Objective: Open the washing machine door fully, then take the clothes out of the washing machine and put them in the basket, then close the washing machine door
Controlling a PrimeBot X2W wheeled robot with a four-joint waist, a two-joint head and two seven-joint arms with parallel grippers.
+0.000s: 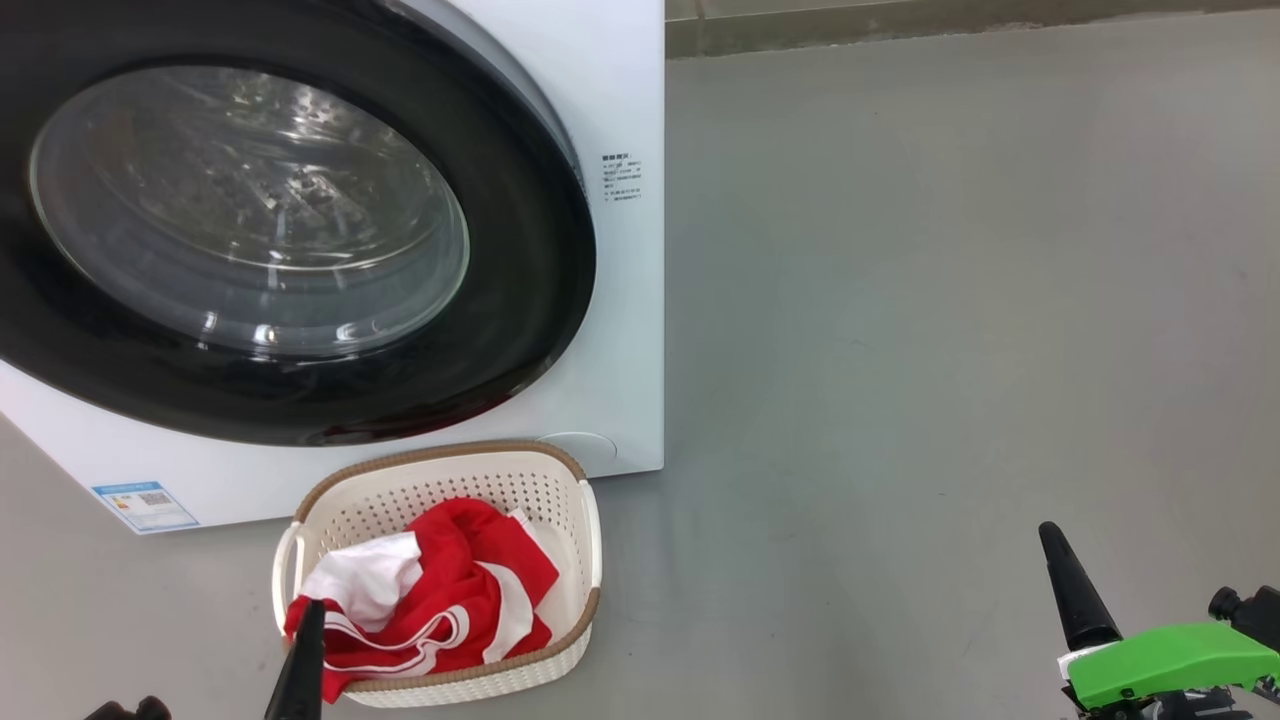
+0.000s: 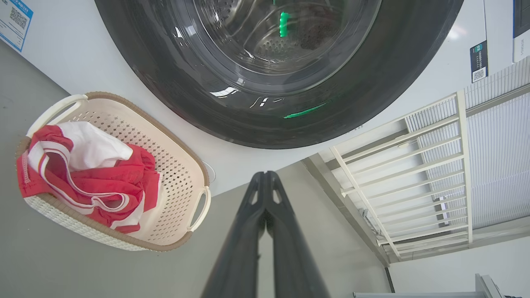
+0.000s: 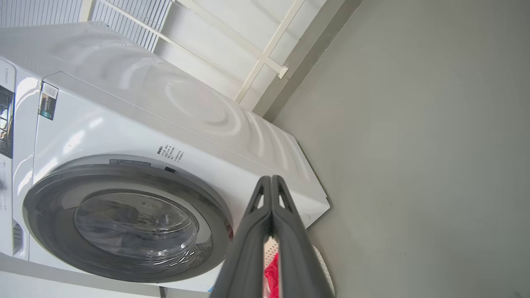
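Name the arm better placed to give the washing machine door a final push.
Left, probably. The left gripper sits shut by the basket, in front of the washing machine door; the right gripper is off over bare floor.

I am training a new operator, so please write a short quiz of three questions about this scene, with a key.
1. True or false: the washing machine door is shut against the washing machine.
2. Where do the clothes lie? A) inside the washing machine B) in the basket C) on the floor
3. Fill in: the fingers of the left gripper and of the right gripper are ____ and hold nothing.
Key: 1 true; 2 B; 3 shut.
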